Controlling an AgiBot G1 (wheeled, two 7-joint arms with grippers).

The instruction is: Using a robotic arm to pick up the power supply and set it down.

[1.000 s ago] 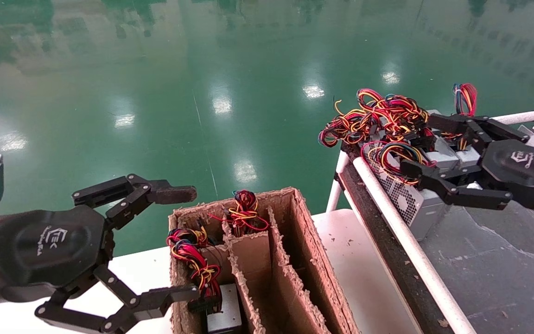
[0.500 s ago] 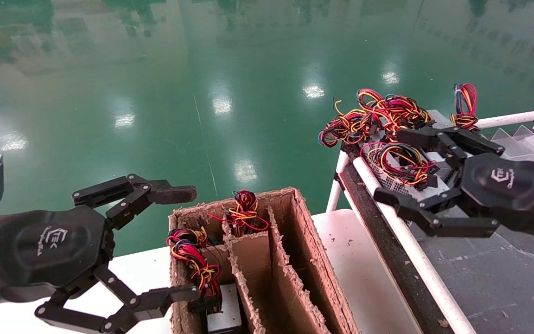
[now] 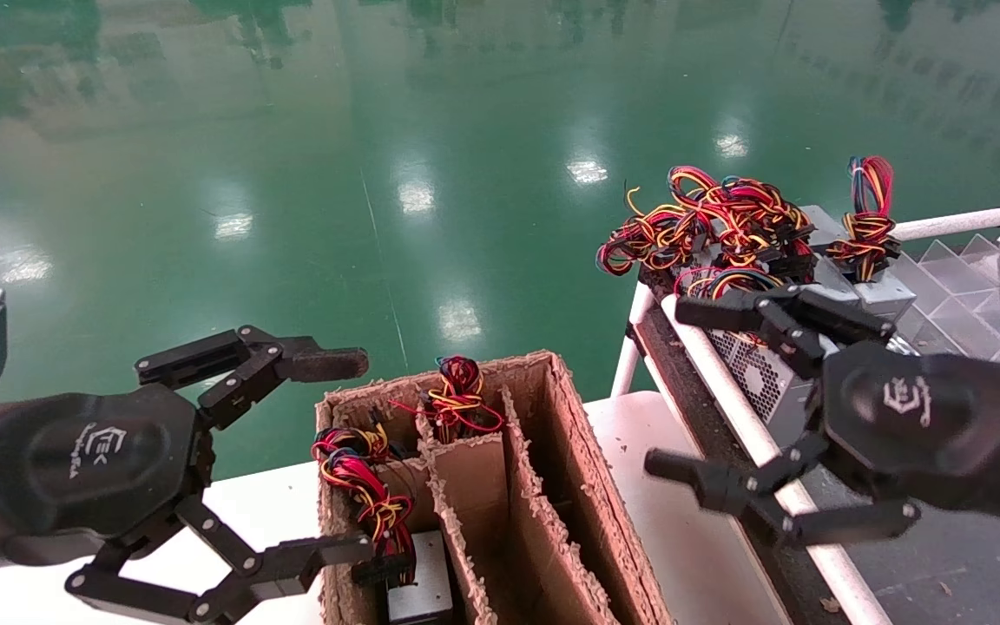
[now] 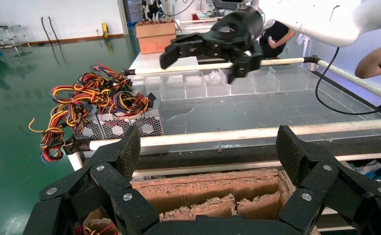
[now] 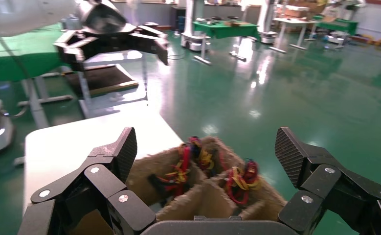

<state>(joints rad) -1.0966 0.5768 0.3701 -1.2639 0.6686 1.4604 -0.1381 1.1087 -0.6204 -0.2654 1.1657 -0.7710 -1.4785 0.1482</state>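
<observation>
Beside the cardboard box: right gripper jaws open, empty; left gripper likewise. Risk: snagging wires on descent.

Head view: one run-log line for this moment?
right gripper: open, empty, above gap between conveyor and cardboard box | grey metal power supply: on conveyor, ungrasped | left gripper: open, beside box
</observation>
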